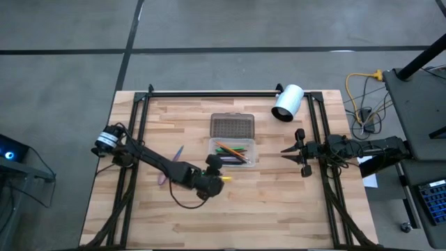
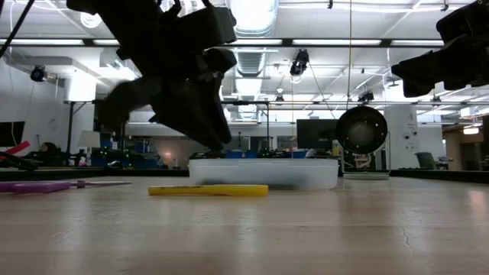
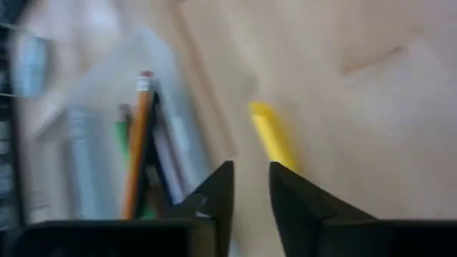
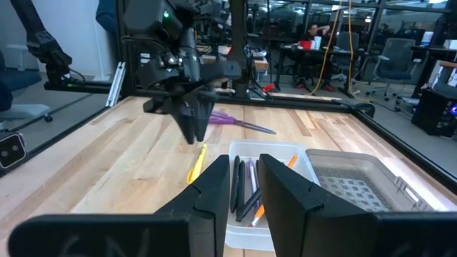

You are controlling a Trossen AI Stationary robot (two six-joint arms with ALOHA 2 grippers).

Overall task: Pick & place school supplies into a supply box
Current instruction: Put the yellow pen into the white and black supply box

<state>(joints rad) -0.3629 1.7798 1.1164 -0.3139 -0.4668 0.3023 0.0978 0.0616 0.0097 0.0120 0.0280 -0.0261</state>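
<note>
Near the middle of the table, just off the supply box, we have the left gripper hanging low over the wood, its fingers close together with only a narrow gap and nothing between them. The yellow pen lies flat on the table right beside that gripper, on the side toward the right arm — apart from the fingers, not touching them as far as we can tell. In the high view its long axis runs roughly parallel to the front edge; in the left wrist view it stretches away from the fingertips, slightly off to one side of the gap.

The left arm is plainly the nearer one. We judge that the next move calls for shifting sideways over the pen and opening wider across its thin body.

The box sits open, with green, orange and dark pens already inside, lying along its length; its dotted lid rests just behind it. The purple scissors lie toward the table's left edge, still out.

The right gripper waits near the right edge — narrowly parted, empty.
</note>
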